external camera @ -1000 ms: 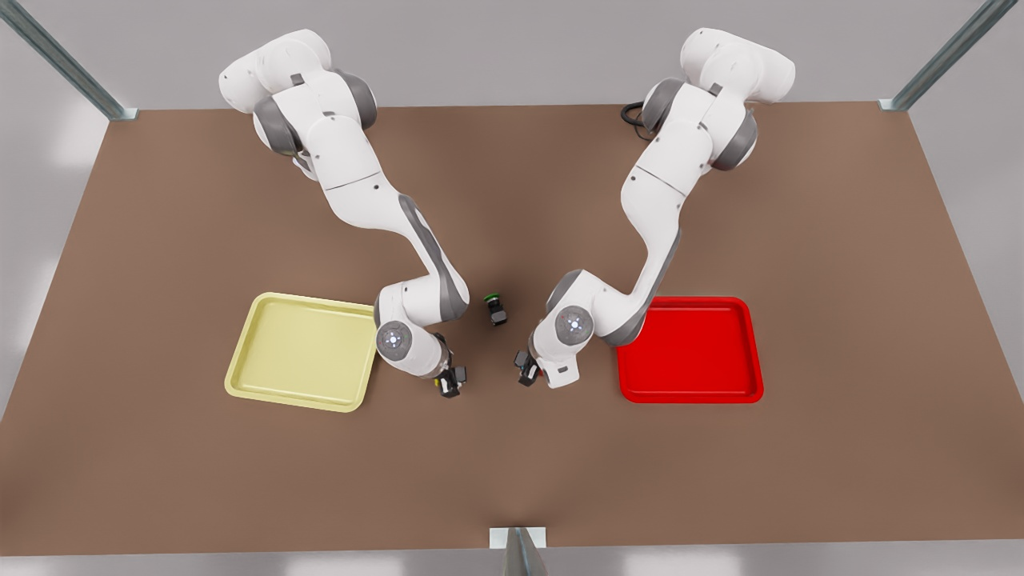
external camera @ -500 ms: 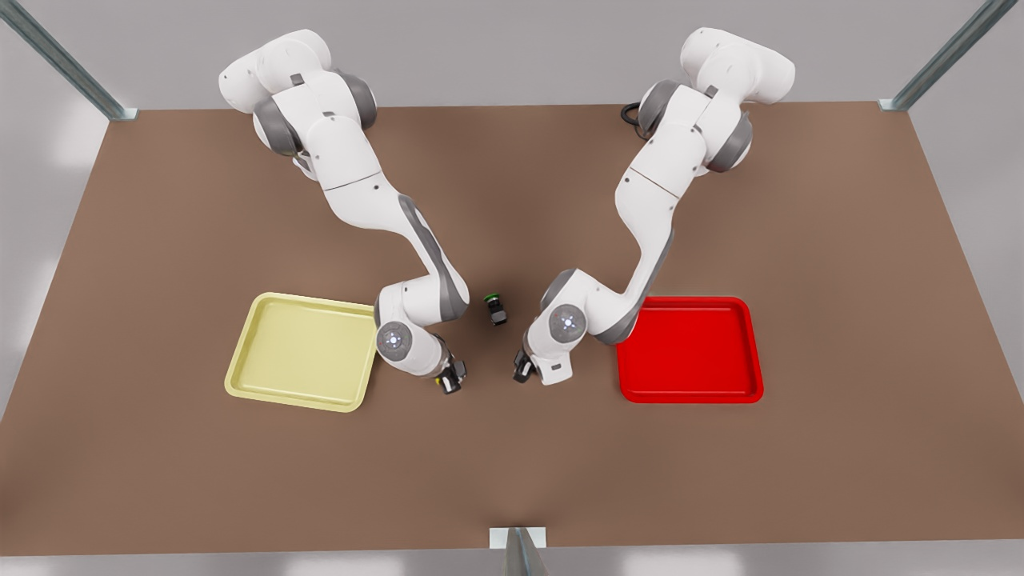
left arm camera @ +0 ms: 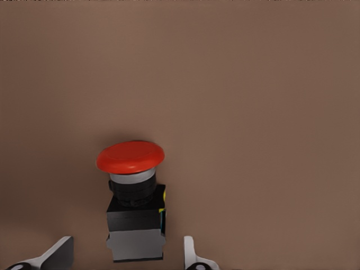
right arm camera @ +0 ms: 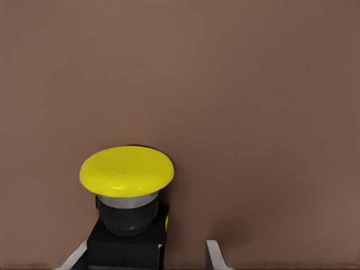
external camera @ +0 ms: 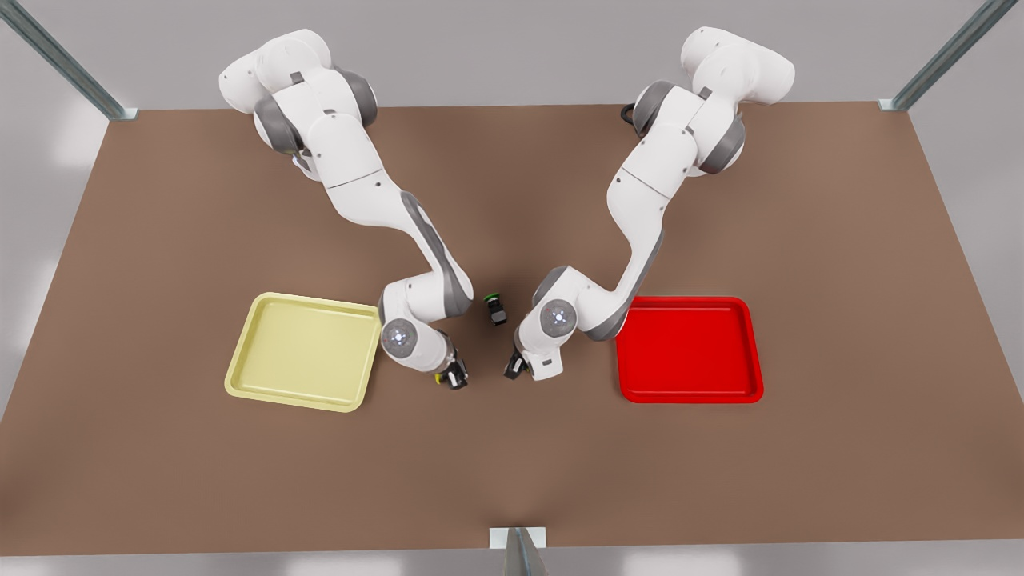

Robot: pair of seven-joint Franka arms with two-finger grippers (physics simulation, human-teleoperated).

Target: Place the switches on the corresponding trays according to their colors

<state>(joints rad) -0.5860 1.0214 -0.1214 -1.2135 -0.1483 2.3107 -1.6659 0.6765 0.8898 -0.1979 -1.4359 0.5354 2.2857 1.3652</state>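
As end effectors (left arm camera: pixel 125 256) (right arm camera: pixel 143 259) straddle switches (left arm camera: pixel 135 197) (right arm camera: pixel 128 197), green switch (external camera: pixel 497 310) (dark-bodied) between arms

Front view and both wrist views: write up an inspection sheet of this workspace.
Surface: brown table, bare around the trays.
Job's things: yellow tray and red tray hold nothing; red switch and yellow switch lie on their sides on the table between the trays.
Clutter: green switch between the arms.
Grippers: left gripper open, straddling the red switch; right gripper open around the yellow switch.
Cables: dark cable at the base of the arm on the front view's right.
Surroundings: metal frame posts, grey walls.
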